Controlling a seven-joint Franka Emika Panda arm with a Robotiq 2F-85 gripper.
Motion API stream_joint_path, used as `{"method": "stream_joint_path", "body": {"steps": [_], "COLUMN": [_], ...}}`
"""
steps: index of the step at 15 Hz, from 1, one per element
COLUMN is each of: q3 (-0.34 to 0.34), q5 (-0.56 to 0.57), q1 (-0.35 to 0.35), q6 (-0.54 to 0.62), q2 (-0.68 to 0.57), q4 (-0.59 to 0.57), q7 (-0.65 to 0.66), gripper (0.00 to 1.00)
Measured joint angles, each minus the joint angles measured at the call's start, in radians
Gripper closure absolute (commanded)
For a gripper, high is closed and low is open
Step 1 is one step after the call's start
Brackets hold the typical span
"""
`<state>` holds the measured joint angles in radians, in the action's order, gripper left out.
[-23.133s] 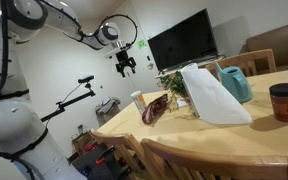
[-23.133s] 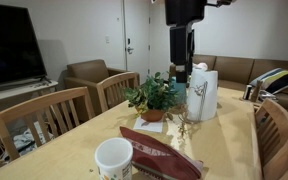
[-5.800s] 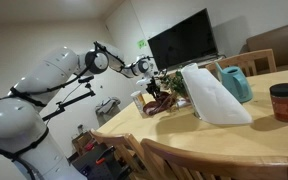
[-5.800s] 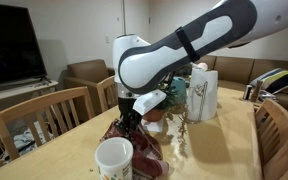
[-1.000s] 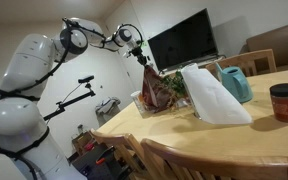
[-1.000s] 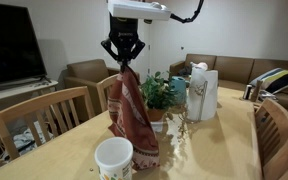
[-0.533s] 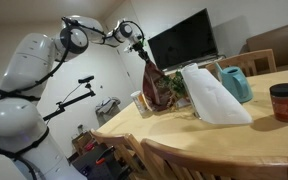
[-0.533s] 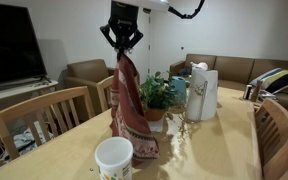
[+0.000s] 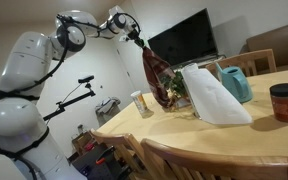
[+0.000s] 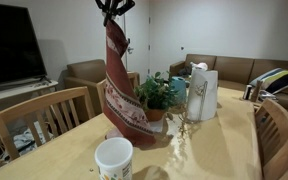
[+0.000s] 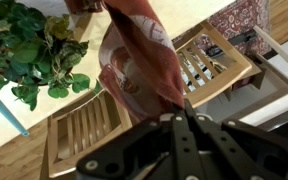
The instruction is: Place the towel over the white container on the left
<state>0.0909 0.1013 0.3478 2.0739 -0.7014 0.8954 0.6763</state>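
Note:
My gripper (image 9: 136, 31) is raised high over the wooden table (image 10: 214, 150), shut on the top of a red patterned towel (image 9: 154, 76). In an exterior view the gripper (image 10: 114, 6) sits at the frame's top edge and the towel (image 10: 115, 86) hangs straight down, its lower end just behind the white container (image 10: 114, 158), a cup at the table's near edge. The cup (image 9: 139, 102) stands left of the hanging cloth. In the wrist view the towel (image 11: 139, 55) drops away from my gripper (image 11: 174, 116); the cup is hidden there.
A potted green plant (image 10: 159, 95) stands right behind the towel, with a paper towel roll (image 10: 202, 92) beyond it. A folded white sheet (image 9: 212, 95), a teal pitcher (image 9: 234, 82) and a black-lidded jar (image 9: 284, 102) share the table. Wooden chairs (image 10: 39, 115) line its edge.
My gripper has risen further with the towel. The cloth's lower end still rests on the table just behind the cup.

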Motion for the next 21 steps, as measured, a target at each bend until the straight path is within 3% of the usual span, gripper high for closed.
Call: {"method": "stream_joint_path", "body": {"steps": [9, 21], "q3": [-0.008, -0.008], "q5": [0.022, 0.157], "q1": [0.058, 0.222], "q6": [0.04, 0.051], "q2": [0.011, -0.004], "q4": [-0.073, -0.077], "q7": [0.078, 0.074], "gripper": [0.99, 0.99]}}
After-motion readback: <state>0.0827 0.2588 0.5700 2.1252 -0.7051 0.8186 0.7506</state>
